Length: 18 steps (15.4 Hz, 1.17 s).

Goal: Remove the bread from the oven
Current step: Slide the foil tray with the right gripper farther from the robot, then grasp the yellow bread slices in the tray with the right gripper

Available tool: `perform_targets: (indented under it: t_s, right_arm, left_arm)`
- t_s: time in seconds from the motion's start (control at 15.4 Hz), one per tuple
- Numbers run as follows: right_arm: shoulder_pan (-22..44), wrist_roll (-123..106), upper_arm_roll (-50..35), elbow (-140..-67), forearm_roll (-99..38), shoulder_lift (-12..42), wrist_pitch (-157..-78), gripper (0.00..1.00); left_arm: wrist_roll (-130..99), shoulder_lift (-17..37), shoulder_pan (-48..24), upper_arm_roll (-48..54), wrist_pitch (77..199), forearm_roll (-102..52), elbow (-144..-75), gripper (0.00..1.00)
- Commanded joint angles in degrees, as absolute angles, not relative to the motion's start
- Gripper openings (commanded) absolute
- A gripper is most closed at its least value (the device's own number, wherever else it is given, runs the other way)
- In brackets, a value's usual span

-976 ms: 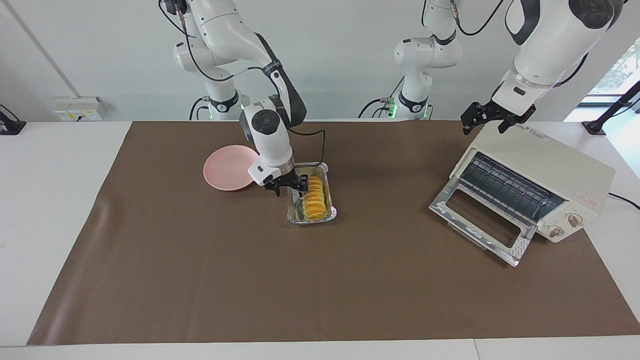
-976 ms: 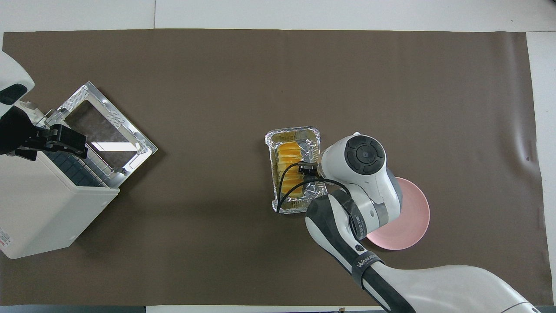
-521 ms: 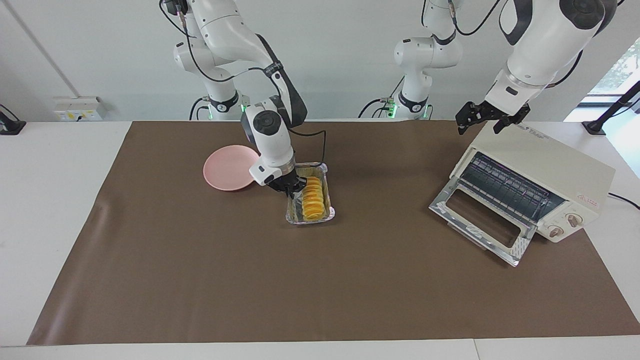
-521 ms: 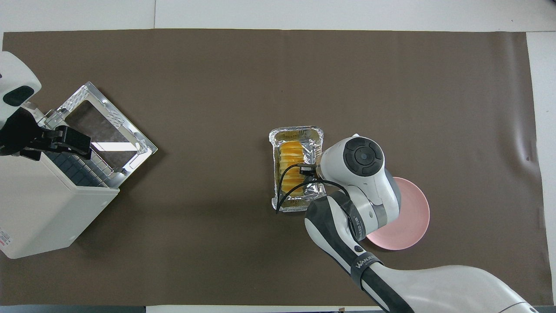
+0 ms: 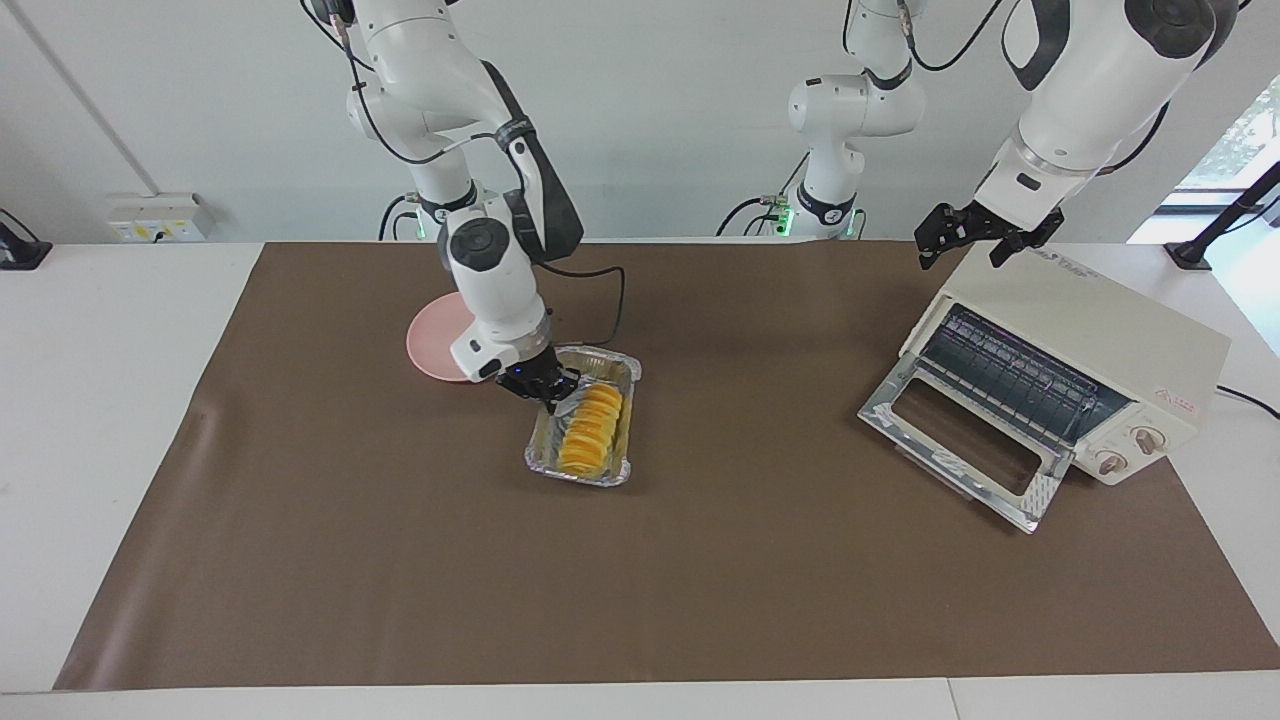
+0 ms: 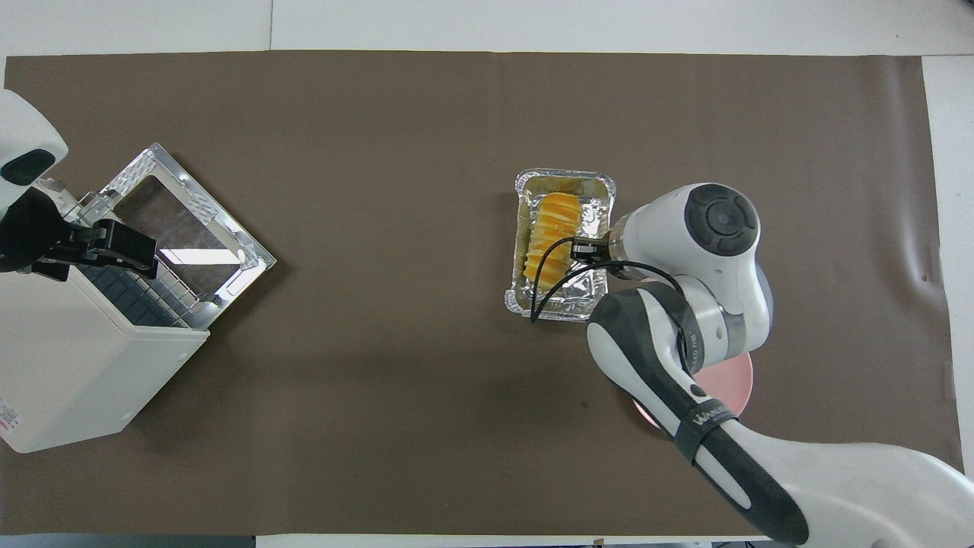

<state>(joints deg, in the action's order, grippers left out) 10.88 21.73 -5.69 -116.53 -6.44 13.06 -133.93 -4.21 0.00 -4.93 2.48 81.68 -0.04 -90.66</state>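
Right fingers (image 5: pixel 545 387): pinching crinkled silver foil tray's (image 5: pixel 541 456) rim; ridged golden-yellow bread (image 5: pixel 591 428) beside them.
Left fingers (image 5: pixel 968 238): spread, over cream-white boxy oven (image 5: pixel 1120 340).
Writing: arm band lettering, unreadable.

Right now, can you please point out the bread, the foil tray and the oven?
bread (image 5: pixel 591 428): facing view, its ridged top.
foil tray (image 6: pixel 564 180): overhead view, the rim farthest from the robots.
oven (image 5: pixel 1090 318): facing view, its cream top.

Both arms are glossy white with rounded joints capped in dark grey discs; the right arm (image 5: pixel 470 130) wears a black sleeve with white lettering, a thin black cable looping off it; the grippers are black
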Motion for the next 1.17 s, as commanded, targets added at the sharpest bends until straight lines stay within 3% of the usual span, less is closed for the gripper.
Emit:
perform_targets:
  t_s: [0.0,0.33,0.78,0.85,0.91,1.11]
  right_arm:
    - [3.0,9.2,-6.3,-116.7,-8.0,12.5,-132.9,0.0]
    - [-5.8,-3.1,-6.3,-119.7,-8.8,12.5,-132.5,0.0]
    - [-6.5,-4.8,-6.2,-120.8,-8.9,12.7,-132.4,0.0]
    - [-6.2,-4.9,-6.2,-120.2,-8.5,12.6,-132.3,0.66]
    - [-6.2,-4.9,-6.2,-119.7,-8.5,12.5,-132.1,1.0]
    - [-5.1,-4.7,-6.2,-114.6,-7.6,11.9,-125.1,1.0]
  left_arm:
    - [-4.0,-1.7,-4.8,2.4,82.9,-0.6,-92.5,1.0]
    - [-4.0,-1.7,-4.7,2.4,82.9,-0.6,-92.5,1.0]
    - [-4.0,-1.7,-4.7,2.4,83.0,-0.6,-92.5,1.0]
    - [-4.0,-1.7,-4.7,2.4,82.9,-0.6,-92.5,1.0]
    - [-4.0,-1.7,-4.8,2.4,83.0,-0.6,-92.5,1.0]
    - [-4.0,-1.7,-4.8,2.4,83.0,-0.6,-92.5,1.0]
